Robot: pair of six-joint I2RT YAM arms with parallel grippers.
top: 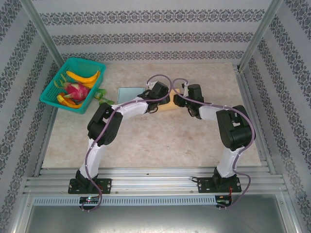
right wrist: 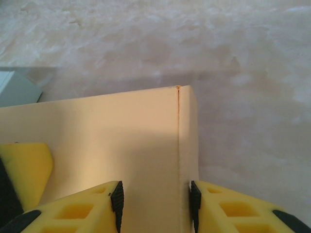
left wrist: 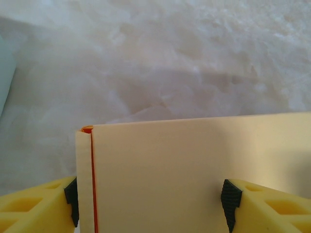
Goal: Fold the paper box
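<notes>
Paper box (left wrist: 194, 165): on the table (left wrist: 146, 58), between both end effectors.
Left end effector (left wrist: 151, 204): fingers set wide, flanking the seamed panel; clamping or not, we cannot tell.
Right end effector (right wrist: 154, 201): narrower, flanking the opposite corner; likewise unclear.
Recommendation: we judge both corners should be kept square and creased evenly.
</notes>
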